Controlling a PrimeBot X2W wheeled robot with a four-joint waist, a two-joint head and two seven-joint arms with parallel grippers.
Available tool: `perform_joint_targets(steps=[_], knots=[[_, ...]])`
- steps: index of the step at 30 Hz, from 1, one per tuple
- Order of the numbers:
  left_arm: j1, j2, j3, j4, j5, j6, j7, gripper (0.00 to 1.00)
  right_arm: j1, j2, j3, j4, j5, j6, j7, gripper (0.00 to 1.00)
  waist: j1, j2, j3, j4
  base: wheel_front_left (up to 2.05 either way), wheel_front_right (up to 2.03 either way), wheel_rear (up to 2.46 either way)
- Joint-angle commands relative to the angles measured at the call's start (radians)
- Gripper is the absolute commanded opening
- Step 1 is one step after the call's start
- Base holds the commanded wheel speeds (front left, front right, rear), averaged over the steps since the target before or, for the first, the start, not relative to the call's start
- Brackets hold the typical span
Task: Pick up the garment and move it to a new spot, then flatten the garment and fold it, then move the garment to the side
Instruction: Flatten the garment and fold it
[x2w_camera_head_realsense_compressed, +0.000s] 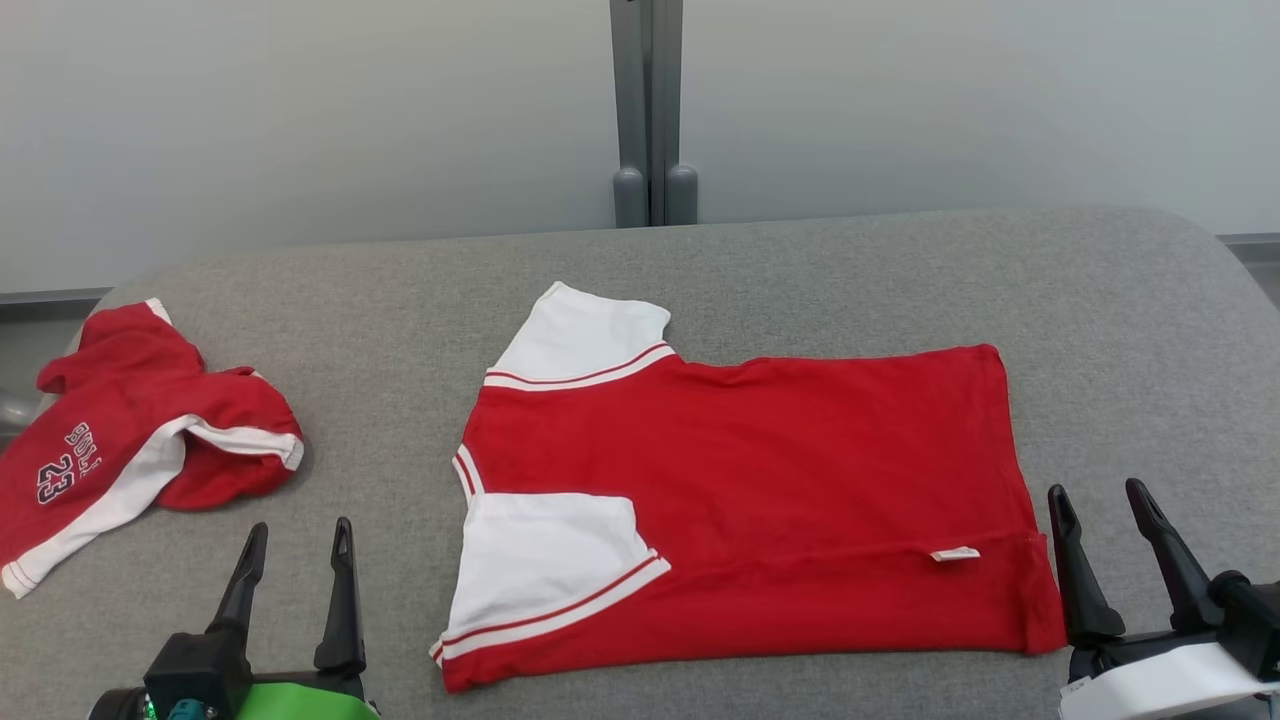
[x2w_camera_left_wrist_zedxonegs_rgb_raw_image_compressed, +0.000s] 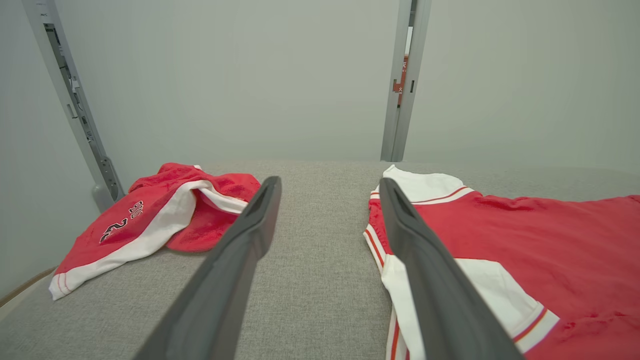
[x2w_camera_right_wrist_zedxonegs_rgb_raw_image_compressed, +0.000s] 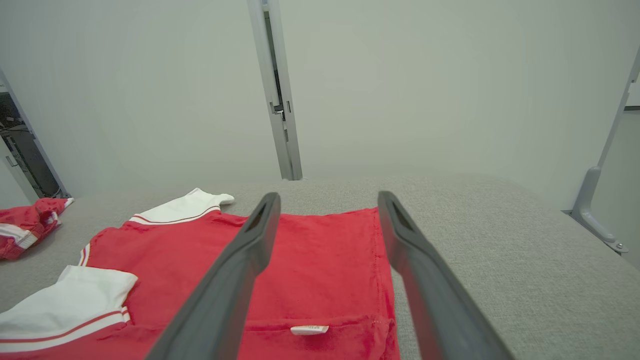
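A red T-shirt with white sleeves lies spread flat on the grey padded table, collar to the left and hem to the right, the near sleeve folded in over the body. A small white label shows near its hem corner. My left gripper hovers open at the lower left, left of the collar. My right gripper is open just right of the hem corner. Nothing is between either pair of fingers.
A second red and white garment printed with "23" lies crumpled at the table's left edge, also seen as the crumpled garment in both wrist views. A grey post stands behind the table against the pale wall.
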Motion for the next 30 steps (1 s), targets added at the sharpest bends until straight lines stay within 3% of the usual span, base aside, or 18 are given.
perform_joint_targets(steps=[1,10,30], knots=[[0.009,-0.001,0.003,0.005,0.0,-0.008,0.0,1.0,0.013,0.005,-0.004,-0.006,0.004,-0.002,0.003,1.0,0.0,0.0,-0.001,0.0,0.0,0.0,0.0],[-0.01,0.012,-0.007,0.03,0.0,-0.017,0.0,1.0,0.019,0.009,0.002,-0.013,-0.004,-0.002,0.025,1.0,0.0,0.0,-0.003,0.0,0.0,0.0,0.0],[-0.016,0.025,-0.013,0.033,0.02,0.008,0.0,1.0,0.023,0.006,0.001,-0.013,-0.006,-0.002,0.048,1.0,0.0,0.0,0.001,0.002,0.0,0.0,0.0]])
